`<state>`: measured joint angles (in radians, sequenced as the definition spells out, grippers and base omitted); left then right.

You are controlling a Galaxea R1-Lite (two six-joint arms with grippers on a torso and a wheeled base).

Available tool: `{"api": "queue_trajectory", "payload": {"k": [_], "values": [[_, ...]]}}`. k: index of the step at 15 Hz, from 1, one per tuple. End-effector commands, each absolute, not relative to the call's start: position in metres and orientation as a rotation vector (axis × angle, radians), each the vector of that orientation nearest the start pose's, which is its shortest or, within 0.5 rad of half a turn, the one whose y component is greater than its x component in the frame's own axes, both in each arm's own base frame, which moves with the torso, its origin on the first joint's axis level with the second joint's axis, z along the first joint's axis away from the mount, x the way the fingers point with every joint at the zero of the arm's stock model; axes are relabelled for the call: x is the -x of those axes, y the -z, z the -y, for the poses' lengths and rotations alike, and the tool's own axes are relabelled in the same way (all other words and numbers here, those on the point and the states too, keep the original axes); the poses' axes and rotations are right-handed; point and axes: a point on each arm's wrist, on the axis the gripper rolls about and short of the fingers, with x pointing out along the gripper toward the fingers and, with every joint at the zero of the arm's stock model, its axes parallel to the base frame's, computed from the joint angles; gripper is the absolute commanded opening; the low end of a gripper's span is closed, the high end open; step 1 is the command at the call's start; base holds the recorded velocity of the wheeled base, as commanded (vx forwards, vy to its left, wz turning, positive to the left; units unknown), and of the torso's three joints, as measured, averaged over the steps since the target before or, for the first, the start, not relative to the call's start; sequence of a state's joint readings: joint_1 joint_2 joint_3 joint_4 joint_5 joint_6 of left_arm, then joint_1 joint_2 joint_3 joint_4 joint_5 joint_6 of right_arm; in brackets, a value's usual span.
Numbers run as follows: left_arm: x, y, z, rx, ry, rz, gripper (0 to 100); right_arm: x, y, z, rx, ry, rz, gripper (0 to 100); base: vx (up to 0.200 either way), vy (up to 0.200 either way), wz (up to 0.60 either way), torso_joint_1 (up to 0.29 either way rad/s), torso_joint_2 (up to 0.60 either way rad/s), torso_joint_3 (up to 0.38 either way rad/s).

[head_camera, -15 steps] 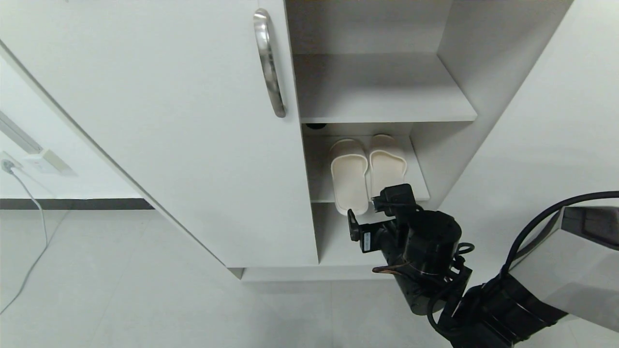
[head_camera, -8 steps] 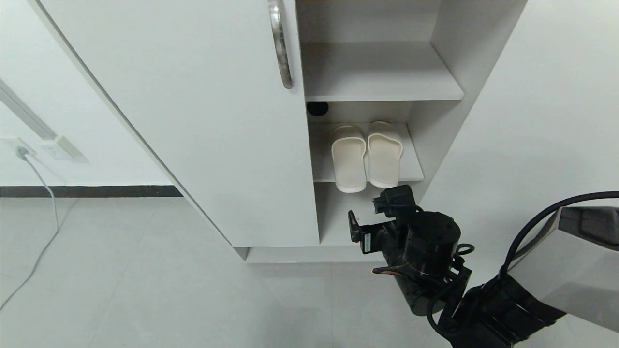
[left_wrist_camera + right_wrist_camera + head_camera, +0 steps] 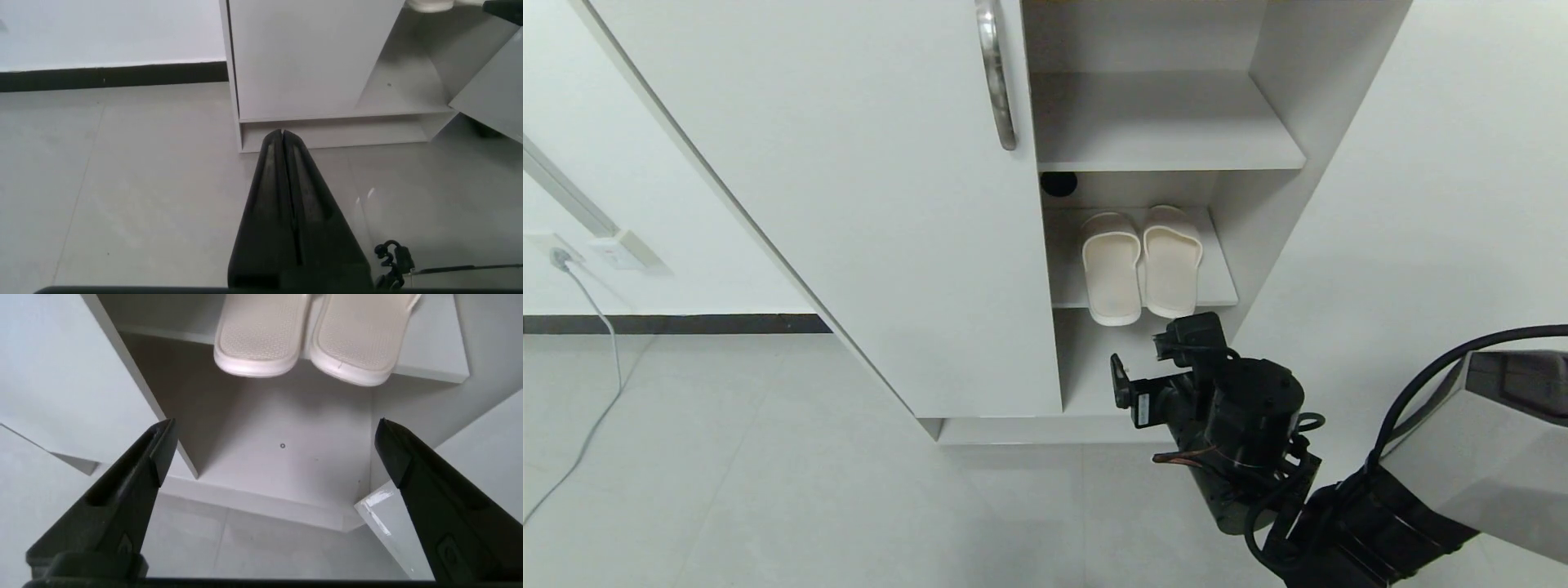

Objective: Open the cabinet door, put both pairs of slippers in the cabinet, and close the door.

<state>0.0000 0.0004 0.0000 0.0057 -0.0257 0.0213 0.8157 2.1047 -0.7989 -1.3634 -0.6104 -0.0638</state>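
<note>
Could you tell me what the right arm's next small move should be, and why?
Probably draw the right gripper back from the cabinet: it is open and empty, and one pair of slippers already lies on the middle shelf. With the door open and two pairs asked for, it likely has more to fetch.

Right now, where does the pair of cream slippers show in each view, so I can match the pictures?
Head view: slippers side by side on the shelf, heels overhanging, beyond the right gripper.
Left wrist view: a cream sliver above the bottom compartment, likely one heel.
Right wrist view: both heels overhang the shelf, beyond the open gripper.
Shared landmark: the bottom compartment directly under them.
</note>
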Motion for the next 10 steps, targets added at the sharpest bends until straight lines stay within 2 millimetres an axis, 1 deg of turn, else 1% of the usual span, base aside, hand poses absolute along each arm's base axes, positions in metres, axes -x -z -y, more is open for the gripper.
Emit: {"api": "queue_trajectory", "payload": {"k": [1,2,4,10], "values": [[0.0228,-0.0749,0.0006,-0.021,0.026,-0.006,0,-0.2624,-0.1124,-0.2602,0.031,-0.204,0.047,100,0.000,0.000,0.00,0.000,0.00,0.000],[0.0228,-0.0749,0.0006,-0.021,0.026,-0.006,0,-0.2615,-0.1114,-0.2593,0.035,-0.204,0.044,100,0.000,0.000,0.00,0.000,0.00,0.000],[0.0228,-0.0749,0.0006,-0.021,0.026,-0.006,0,-0.2615,-0.1114,-0.2593,0.035,-0.206,0.044,100,0.000,0.000,0.00,0.005,0.00,0.124],[0.0228,-0.0749,0.0006,-0.021,0.026,-0.006,0,-0.2625,-0.1113,-0.2587,0.037,-0.203,0.042,100,0.000,0.000,0.00,0.002,0.00,0.193]]}}
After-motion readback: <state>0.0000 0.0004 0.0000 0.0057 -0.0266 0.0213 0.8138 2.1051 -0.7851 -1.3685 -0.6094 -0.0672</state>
